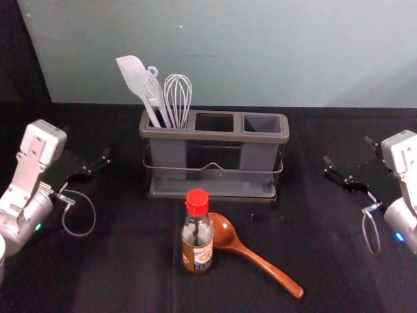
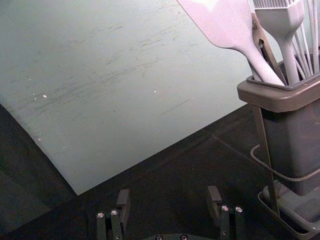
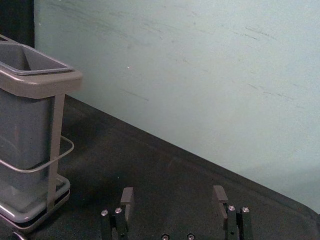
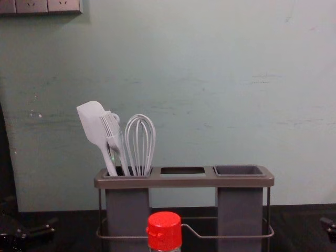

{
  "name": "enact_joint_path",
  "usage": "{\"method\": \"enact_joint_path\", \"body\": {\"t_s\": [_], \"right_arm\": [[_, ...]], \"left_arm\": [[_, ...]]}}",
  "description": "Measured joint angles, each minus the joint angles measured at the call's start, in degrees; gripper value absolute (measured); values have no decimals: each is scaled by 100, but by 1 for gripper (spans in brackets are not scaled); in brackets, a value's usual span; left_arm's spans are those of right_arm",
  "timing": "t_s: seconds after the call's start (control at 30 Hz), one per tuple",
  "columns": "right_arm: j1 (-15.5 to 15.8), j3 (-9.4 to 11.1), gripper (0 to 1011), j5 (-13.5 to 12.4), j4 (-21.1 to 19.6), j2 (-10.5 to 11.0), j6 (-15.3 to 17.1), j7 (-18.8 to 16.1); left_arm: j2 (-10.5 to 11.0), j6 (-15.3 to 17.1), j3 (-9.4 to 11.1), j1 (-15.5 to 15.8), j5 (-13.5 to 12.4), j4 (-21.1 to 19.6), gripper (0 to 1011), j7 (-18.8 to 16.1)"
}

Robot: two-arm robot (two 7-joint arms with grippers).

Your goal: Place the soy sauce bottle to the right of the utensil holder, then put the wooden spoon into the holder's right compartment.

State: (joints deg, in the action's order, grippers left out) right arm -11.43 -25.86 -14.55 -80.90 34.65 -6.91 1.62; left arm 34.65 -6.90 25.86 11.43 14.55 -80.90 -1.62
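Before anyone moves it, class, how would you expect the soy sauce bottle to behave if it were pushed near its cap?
The soy sauce bottle would probably tip rather than slide, since it stands upright on a narrow base and the red cap is at its top. Once down, its rounded sides would likely let it roll.

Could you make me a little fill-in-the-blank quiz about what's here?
The small see-through bottle has a ____ cap. The long brown wooden spoon lies on the bottle's ____ side. The pale wire whisk stands in the ____ compartment of the grey plastic utensil holder. The black left pincer and black right pincer, on either side of the holder, are both ____.

Missing words: red; right; left; open.
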Motion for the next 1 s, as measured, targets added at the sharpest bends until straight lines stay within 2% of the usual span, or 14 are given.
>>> {"method": "enact_joint_path", "body": {"t_s": [1.0], "right_arm": [[0, 0, 1003, 0, 0, 0, 0, 0]], "left_arm": [[-1, 0, 0, 0, 0, 0, 1005, 0]]}}
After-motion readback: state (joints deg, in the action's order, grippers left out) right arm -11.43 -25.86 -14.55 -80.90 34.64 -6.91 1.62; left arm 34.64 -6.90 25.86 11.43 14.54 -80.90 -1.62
